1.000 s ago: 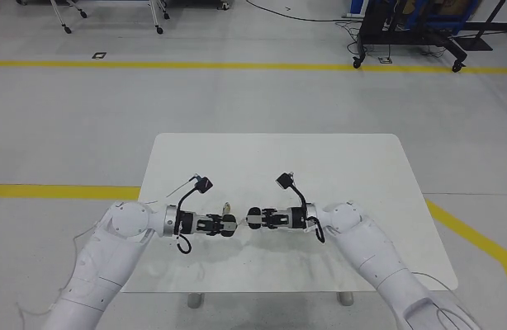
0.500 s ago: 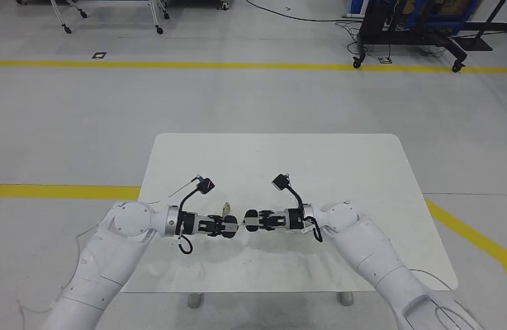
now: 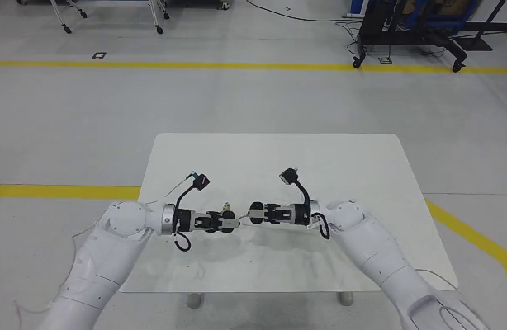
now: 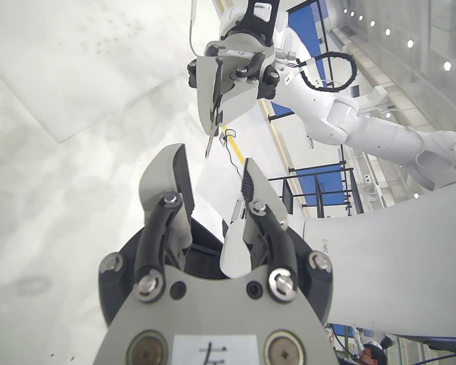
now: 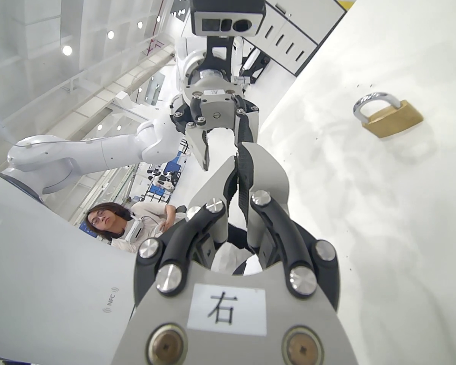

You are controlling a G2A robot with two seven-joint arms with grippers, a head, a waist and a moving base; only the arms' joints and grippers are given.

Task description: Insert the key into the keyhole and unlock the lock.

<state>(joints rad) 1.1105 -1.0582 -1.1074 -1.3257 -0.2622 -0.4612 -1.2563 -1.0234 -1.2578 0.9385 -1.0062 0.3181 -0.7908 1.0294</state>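
Over the near half of the table (image 3: 319, 165), somewhat left of midway between its left and right edges, the two arms meet tip to tip. The left gripper (image 3: 229, 221) points toward the right edge. Its jaws stand apart with nothing between them, and the left wrist view shows the gap between its fingers (image 4: 173, 180) plainly. Facing it, very close and pointing toward the left edge, is the right gripper (image 3: 252, 214), whose jaws are pressed together on the key (image 4: 211, 137). The key is thin and grey. Its blade sticks out past the right fingertips toward the left gripper's open jaws, and as far as the left wrist view tells, it stops short of them without touching. The key is held in the air, off the table.

Just beyond the left gripper's tips, toward the far edge, the lock (image 3: 226, 205) lies flat on the table. It is a padlock with a brass body and a silver shackle, and in the right wrist view the shackle looks seated in the body. Neither gripper touches the lock, and the key is apart from it.

Past the far edge is grey floor, with a yellow line (image 3: 237, 63) running parallel to that edge. Farther still, a dark wheeled frame (image 3: 410, 33) stands off to the right, and the castored legs (image 3: 113, 16) of other furniture are off to the left.
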